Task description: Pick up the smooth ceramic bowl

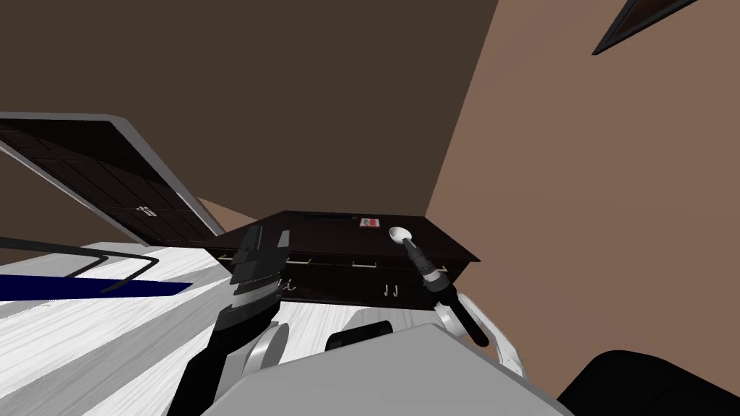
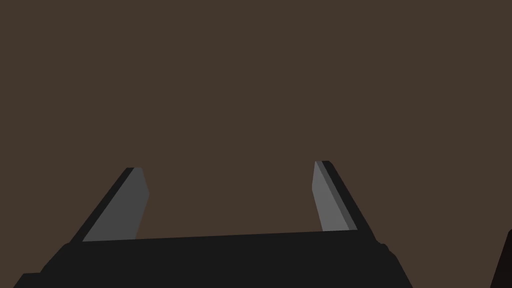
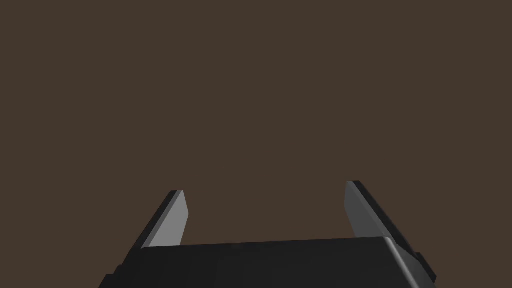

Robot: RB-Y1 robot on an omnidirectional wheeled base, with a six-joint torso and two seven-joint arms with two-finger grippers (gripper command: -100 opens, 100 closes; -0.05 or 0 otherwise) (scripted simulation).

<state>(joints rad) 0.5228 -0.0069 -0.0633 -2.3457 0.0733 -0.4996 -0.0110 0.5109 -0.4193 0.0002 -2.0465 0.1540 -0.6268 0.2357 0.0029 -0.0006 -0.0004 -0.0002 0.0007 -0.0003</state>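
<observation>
A small white bowl (image 1: 398,234) stands on the top of a dark low cabinet (image 1: 325,235), near its right end. My right arm reaches up from the lower right, and its gripper (image 1: 407,246) ends right at the bowl's near side; whether it touches cannot be told. In the right wrist view the right gripper (image 3: 265,189) is open with nothing between its fingers, against a flat brown wall. My left gripper (image 1: 264,240) hovers at the cabinet's left front corner. Its fingers (image 2: 135,200) stand wide apart and empty too.
A small red and white box (image 1: 369,222) lies on the cabinet left of the bowl. The cabinet front has drawers with thin handles (image 1: 363,264). A dark panelled door (image 1: 108,180) slants at the left. A blue strip (image 1: 87,287) lies on the pale floor. Brown walls close in behind and to the right.
</observation>
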